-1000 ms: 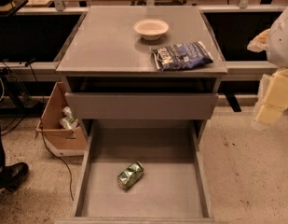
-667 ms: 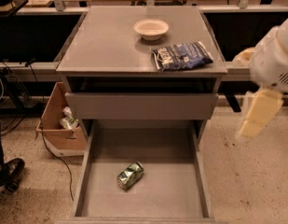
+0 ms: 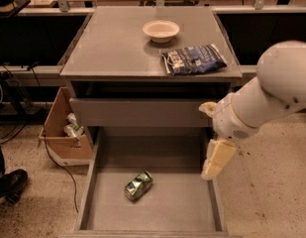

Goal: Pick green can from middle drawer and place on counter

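- The small dented green-and-silver can (image 3: 138,185) lies on its side on the floor of the wide, shallow grey metal middle drawer (image 3: 178,205). It sits left of centre and clear of the walls. Nothing is touching it.
- The drawer is pulled fully open, so access is sorted. By my reckoning that is the only part of the job done.
- The cream-coloured gripper (image 3: 217,157) hangs off the white arm above the drawer's right wall, well apart from the can. It has no hold of the can, and the claw is fully open.
- The smooth grey counter (image 3: 115,51) on top of the cabinet carries a round white bowl (image 3: 161,30) and a dark blue chip bag (image 3: 193,59). Its left half is bare.
- What's left looks like nearly everything: reach left and down, grip the can, lift it out, and set it on the counter.
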